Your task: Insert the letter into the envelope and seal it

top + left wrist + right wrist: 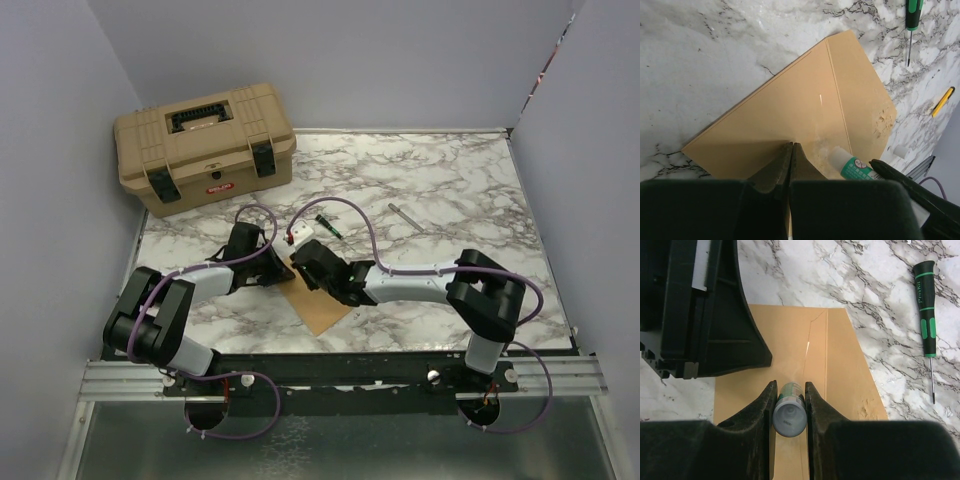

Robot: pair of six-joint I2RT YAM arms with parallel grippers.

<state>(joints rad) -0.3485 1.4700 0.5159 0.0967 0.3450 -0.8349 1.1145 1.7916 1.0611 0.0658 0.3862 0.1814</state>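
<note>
While the left pincer [791, 146] is clenched empty, tips on the envelope [790, 100], the right pincer [790, 386] grasps a glue stick [789, 415] over it. The envelope lies flat on the marble counter [715, 50]. It is probably light, floppy and slippery, best pinned flat or pinched at an edge. No letter is visible.

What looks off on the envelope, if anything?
The flap of the envelope has a rough, blotchy patch near its outer edge, probably glue from the glue stick in the right gripper. A short pale nick sits beside the fold. Nothing else stands out.
</note>
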